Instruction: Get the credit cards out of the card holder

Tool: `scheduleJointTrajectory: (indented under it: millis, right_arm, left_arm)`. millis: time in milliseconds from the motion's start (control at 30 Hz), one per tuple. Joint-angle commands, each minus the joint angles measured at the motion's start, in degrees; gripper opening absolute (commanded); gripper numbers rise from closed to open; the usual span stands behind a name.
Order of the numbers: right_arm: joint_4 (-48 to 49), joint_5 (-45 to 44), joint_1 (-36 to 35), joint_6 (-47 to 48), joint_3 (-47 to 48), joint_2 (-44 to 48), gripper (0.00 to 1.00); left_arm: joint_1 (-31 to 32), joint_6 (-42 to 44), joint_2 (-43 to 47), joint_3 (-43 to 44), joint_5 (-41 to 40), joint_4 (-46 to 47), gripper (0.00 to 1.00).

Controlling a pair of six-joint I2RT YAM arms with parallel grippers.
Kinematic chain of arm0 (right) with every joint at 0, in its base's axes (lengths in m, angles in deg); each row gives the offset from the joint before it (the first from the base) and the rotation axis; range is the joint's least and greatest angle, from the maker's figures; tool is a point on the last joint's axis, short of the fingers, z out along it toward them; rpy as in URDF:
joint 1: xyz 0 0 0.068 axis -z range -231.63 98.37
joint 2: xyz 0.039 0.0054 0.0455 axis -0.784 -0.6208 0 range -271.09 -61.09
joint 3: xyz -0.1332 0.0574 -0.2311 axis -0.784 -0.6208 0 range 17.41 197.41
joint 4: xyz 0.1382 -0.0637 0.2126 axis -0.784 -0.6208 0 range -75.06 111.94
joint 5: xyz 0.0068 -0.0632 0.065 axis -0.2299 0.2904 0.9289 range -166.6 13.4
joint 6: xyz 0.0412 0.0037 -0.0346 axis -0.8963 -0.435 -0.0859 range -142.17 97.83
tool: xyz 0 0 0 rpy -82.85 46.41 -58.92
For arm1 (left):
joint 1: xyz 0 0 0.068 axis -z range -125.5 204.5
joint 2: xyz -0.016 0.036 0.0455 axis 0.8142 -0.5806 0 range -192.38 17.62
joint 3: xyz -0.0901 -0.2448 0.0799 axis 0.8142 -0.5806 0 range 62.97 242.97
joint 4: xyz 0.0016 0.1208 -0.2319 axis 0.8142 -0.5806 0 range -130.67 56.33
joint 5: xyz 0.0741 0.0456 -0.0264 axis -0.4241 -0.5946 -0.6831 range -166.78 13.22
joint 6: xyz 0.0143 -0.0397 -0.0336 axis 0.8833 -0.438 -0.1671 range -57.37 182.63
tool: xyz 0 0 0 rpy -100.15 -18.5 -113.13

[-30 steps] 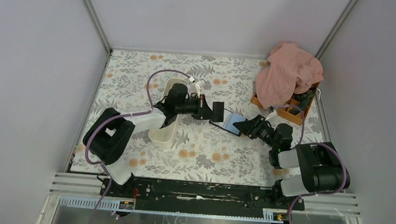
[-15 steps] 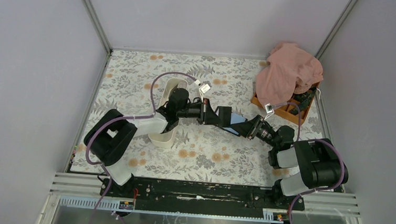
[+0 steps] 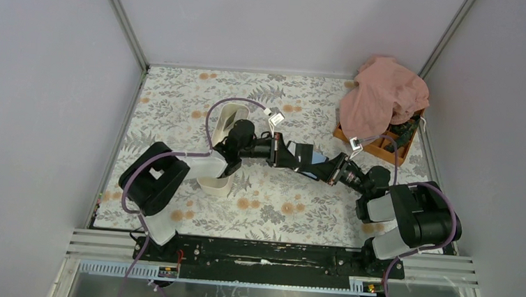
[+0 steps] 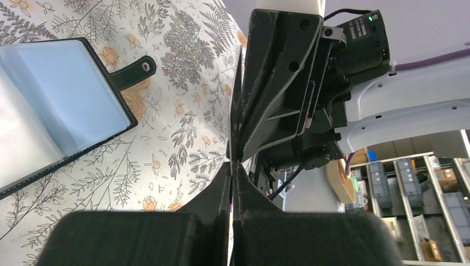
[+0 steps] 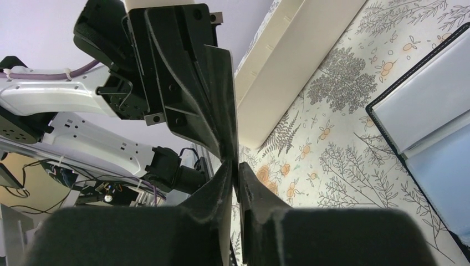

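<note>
Card holder (image 4: 61,105): glossy clear-plastic sleeves, black stitched rim (leather-like); tray (image 5: 288,61) matt cream plastic.

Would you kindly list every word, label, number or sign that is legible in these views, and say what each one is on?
No text can be read in any view.
Left cable tag: white, too small to read.
Right cable tag: white, too small to read.
Card holder: plain inner face and strap, no print visible.
Shelf boxes: blurred, nothing legible.
</note>
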Motion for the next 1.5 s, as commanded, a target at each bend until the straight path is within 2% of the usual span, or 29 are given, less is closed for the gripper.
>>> scheduleJointTrajectory:
  millis: [0, 33, 133, 267, 400, 700, 833, 1000, 1267, 1333, 1467]
  right_arm:
    - [7.4, 1.8, -0.5, 0.3, 1.4, -0.5, 0.07]
    - [7.3, 1.8, -0.5, 0.3, 1.4, -0.5, 0.01]
    - [7.3, 1.9, -0.5, 0.1, 1.4, -0.7, 0.00]
    - [7.3, 2.3, -0.7, -0.1, 1.7, -1.2, 0.00]
    - [7.3, 2.7, -1.1, -0.1, 2.0, -1.5, 0.00]
    - [7.3, 3.5, -1.6, -0.2, 2.5, -2.1, 0.00]
    - [7.3, 4.7, -2.7, -0.3, 3.1, -2.1, 0.00]
    - [7.3, 5.9, -4.7, -0.2, 4.1, -2.8, 0.00]
    - [7.3, 5.9, -4.8, -0.1, 4.1, -2.9, 0.00]
    - [7.4, 5.9, -4.8, -0.1, 4.2, -3.0, 0.00]
    - [7.3, 6.0, -4.8, -0.1, 4.1, -2.7, 0.00]
  left_arm:
    - [0.2, -3.2, -1.5, 2.0, 0.1, 7.7, 0.00]
    - [0.2, -3.1, -1.6, 2.2, -0.2, 7.6, 0.00]
    - [0.2, -2.6, -1.5, 2.8, -1.1, 6.6, 0.01]
    - [0.2, -1.5, -0.7, 3.1, -1.6, 5.0, 0.19]
    - [0.1, -0.3, 0.4, 3.4, -2.0, 3.7, 0.29]
    - [-1.8, 1.1, 1.5, 4.8, -0.7, 2.8, 0.32]
    - [-4.5, 3.1, 0.6, 7.5, 7.8, 1.3, 0.34]
    - [-7.3, 1.2, -0.7, 9.9, 17.4, 4.6, 0.36]
    - [-7.3, 3.8, -1.5, 10.2, 23.5, 1.4, 0.33]
    - [-7.3, 6.7, -1.2, 10.4, 23.2, -3.0, 0.35]
    - [-7.3, 20.4, 0.2, 12.7, 16.3, -21.0, 0.40]
